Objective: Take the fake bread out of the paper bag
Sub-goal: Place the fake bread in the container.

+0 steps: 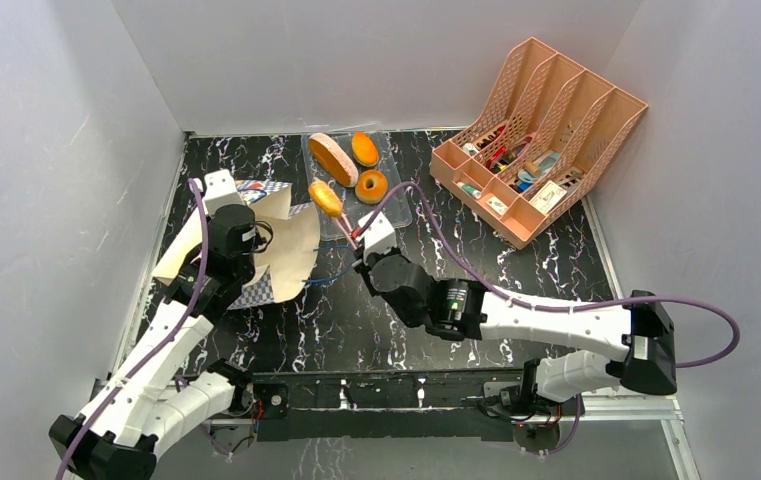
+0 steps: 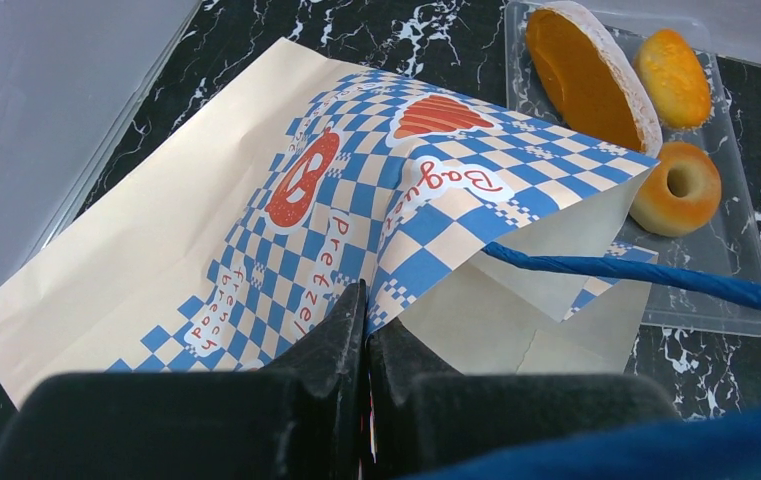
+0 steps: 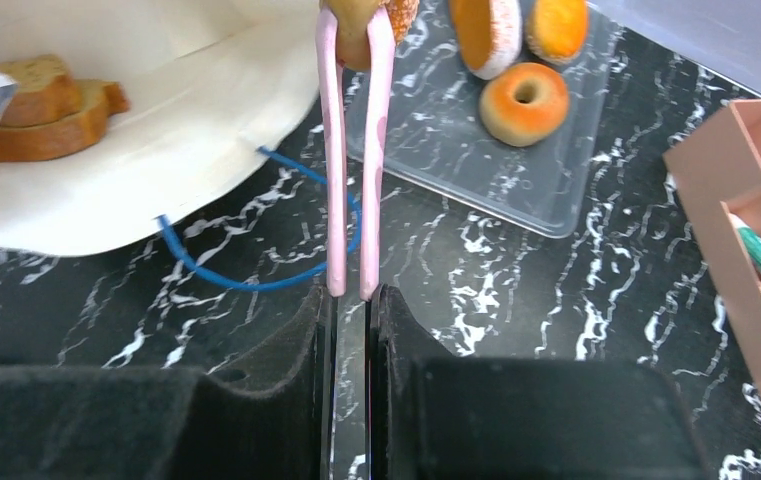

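So we've got the paper bag (image 2: pixel 206 230) lying on its side on the black marble table (image 1: pixel 356 310), mouth open toward the right arm. The left gripper (image 2: pixel 366 330) is closed all the way, pinching the checkered rim of the bag and holding the upper flap up.

The right gripper (image 3: pixel 351 300) is squeezed tight on a pair of pink tongs (image 3: pixel 334 170), gripping them at the handle end. The tips of the tongs are clamped on an orange-golden pastry (image 1: pixel 326 198), which hangs right by the left edge of the clear tray (image 3: pixel 516 190). It's not touching the tray but held well above it.

On the tray there's the oval loaf (image 2: pixel 581 75) propped on edge, a round bun (image 2: pixel 674 77) beside it, and a ring donut (image 2: pixel 678 188) lying flat nearer us.

Looking into the bag from the right wrist, we can see a couple of toast slices (image 3: pixel 41 105) inside. One blue cord handle (image 3: pixel 246 280) loops out onto the table under the tongs.
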Robot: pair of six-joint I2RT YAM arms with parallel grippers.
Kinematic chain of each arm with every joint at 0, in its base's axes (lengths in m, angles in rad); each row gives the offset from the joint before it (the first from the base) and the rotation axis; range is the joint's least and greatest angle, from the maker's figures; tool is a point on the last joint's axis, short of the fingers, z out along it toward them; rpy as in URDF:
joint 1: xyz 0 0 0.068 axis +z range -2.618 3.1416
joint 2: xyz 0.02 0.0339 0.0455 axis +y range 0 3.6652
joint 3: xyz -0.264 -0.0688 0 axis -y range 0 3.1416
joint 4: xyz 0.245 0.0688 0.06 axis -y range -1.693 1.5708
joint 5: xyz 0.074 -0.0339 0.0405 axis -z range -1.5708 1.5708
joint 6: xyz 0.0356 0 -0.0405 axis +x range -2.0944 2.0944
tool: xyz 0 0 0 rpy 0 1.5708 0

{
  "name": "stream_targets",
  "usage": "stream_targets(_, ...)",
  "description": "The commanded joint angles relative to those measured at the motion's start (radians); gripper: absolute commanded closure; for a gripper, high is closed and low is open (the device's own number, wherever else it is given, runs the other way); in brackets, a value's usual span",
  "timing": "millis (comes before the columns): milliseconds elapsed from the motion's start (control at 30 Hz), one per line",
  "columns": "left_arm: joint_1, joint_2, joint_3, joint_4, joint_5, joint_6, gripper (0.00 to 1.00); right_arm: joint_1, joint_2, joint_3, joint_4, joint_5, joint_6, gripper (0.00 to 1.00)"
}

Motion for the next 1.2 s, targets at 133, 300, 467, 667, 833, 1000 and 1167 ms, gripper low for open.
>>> stream_targets(133,0.003,-0.012,0.031,-0.04,-0.044,-0.001,1.0,-0.174,0.044,0.037,0.064,-0.009,0.009,1.0)
stream_targets(300,0.004,-0.039,0.017,-0.027,-0.004,0.013,1.0,-0.279,0.201,0.121,0.095,-0.123,-0.007,1.0)
stream_targets(467,0.004,-0.058,0.006,-0.011,0.054,0.027,1.0,-0.345,0.389,0.254,0.114,-0.211,-0.025,1.0)
stream_targets(667,0.005,-0.087,-0.013,0.002,0.116,0.036,1.0,-0.414,0.603,0.442,0.094,-0.329,-0.013,1.0)
stream_targets(833,0.004,-0.107,-0.028,0.01,0.142,0.043,1.0,-0.467,0.774,0.64,0.035,-0.418,0.009,1.0)
stream_targets(1000,0.005,-0.118,-0.036,0.018,0.178,0.049,1.0,-0.53,0.944,0.793,-0.007,-0.518,0.045,0.98)
stream_targets(1167,0.004,-0.113,-0.037,0.018,0.184,0.047,1.0,-0.543,0.972,0.784,0.0,-0.539,0.074,0.76)
